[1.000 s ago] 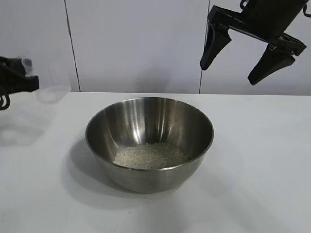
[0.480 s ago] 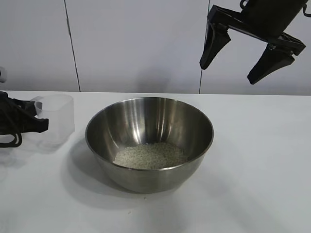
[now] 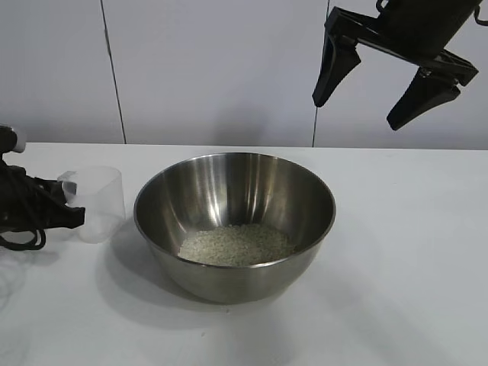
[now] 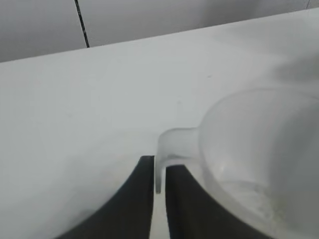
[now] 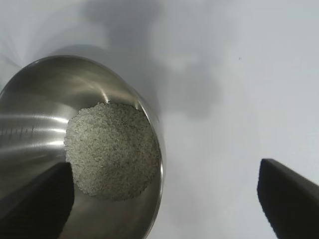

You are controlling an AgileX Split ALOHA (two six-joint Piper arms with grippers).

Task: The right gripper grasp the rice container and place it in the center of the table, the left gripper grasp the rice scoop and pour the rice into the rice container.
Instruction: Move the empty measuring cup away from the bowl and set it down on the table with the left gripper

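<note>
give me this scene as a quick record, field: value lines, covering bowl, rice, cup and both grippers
rice container: steel bowl, upright, mid table
rice: pale heap in the bowl's bottom
rice scoop: clear cup, upright on the table, beside the bowl's left side, looks empty
left gripper: low at the left edge, shut on the cup's handle
right gripper: raised above the bowl's right, fingers spread, holding nothing
stage: pour looks done

no readable text, labels, brand marks or numbers anywhere, none on any surface in view
</note>
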